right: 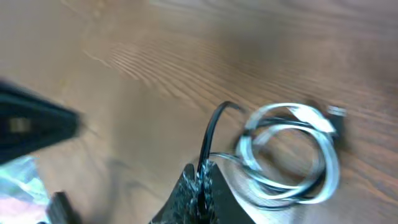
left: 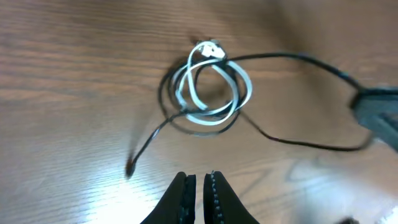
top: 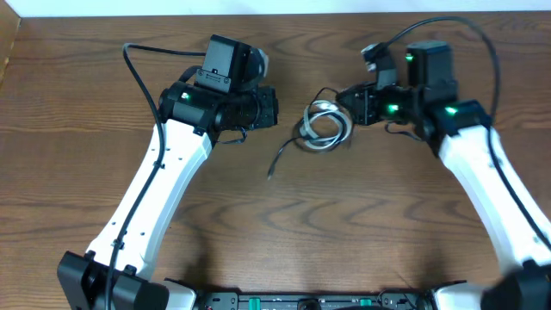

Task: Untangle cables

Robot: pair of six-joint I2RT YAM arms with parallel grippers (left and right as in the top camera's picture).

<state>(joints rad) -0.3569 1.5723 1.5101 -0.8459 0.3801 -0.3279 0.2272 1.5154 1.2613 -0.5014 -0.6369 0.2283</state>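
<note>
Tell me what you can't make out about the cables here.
- Overhead: black cable and white cable are too small to tell which strand lies on top.
- Right wrist: blur smears the white cable's plug; the bottom edge cuts off the right gripper, shut on the black cable.
- Left wrist: the black cable's far end is lost at the blurred right gripper; the bottom edge cuts off the left gripper.

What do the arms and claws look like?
Left arm and right arm: white tapered links, black joint housings with green LEDs, and a thick black cord looping off each. Left claw and right claw: black, slim tapered fingers. The left's inner edges look toothed.
</note>
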